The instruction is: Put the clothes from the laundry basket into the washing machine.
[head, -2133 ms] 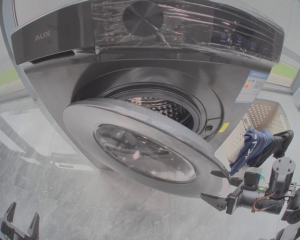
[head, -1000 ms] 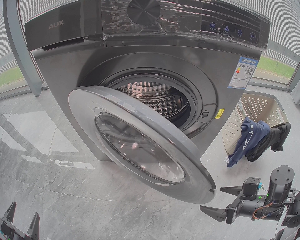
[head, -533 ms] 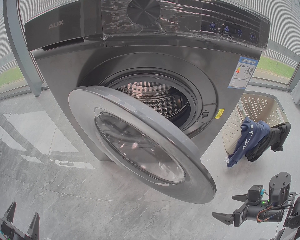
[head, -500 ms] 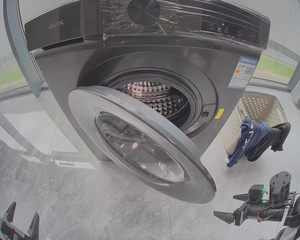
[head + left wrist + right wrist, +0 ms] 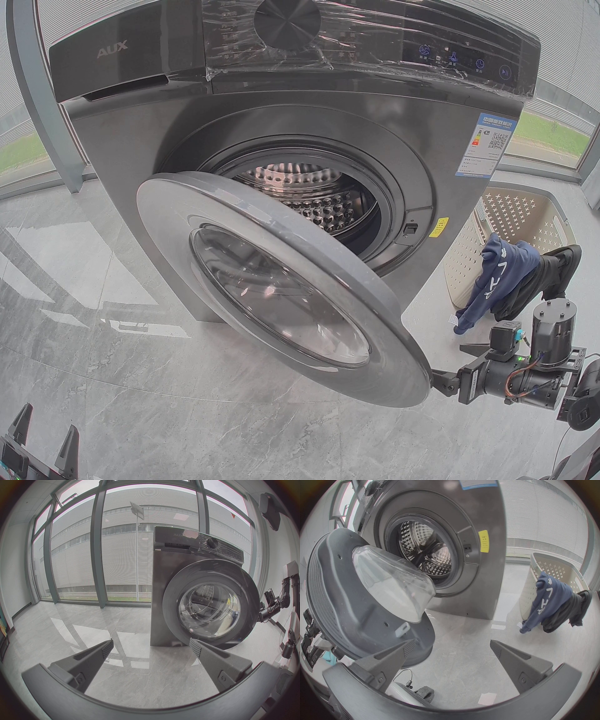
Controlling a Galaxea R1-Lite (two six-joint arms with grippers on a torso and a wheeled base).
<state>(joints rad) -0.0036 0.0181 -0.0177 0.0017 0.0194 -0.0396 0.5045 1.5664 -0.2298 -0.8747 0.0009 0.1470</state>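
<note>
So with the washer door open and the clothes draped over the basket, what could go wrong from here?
1. The right hand is open, close beside the free edge of the washing machine door. Turning toward the basket could knock the door.
2. The blue garment hangs over the rim of the laundry basket, pressed against the black garment. Pulling one may drag the other onto the floor or tip the basket.

Grey washing machine [image 5: 487,583], its round door [image 5: 340,611] swung wide, steel drum [image 5: 425,548] showing. Just beside it a cream laundry basket [image 5: 559,566] — a navy top [image 5: 550,600] and a black garment [image 5: 568,611] hang over its rim. The right gripper [image 5: 452,642] hangs above the floor [image 5: 468,627], fingers spread apart.
</note>
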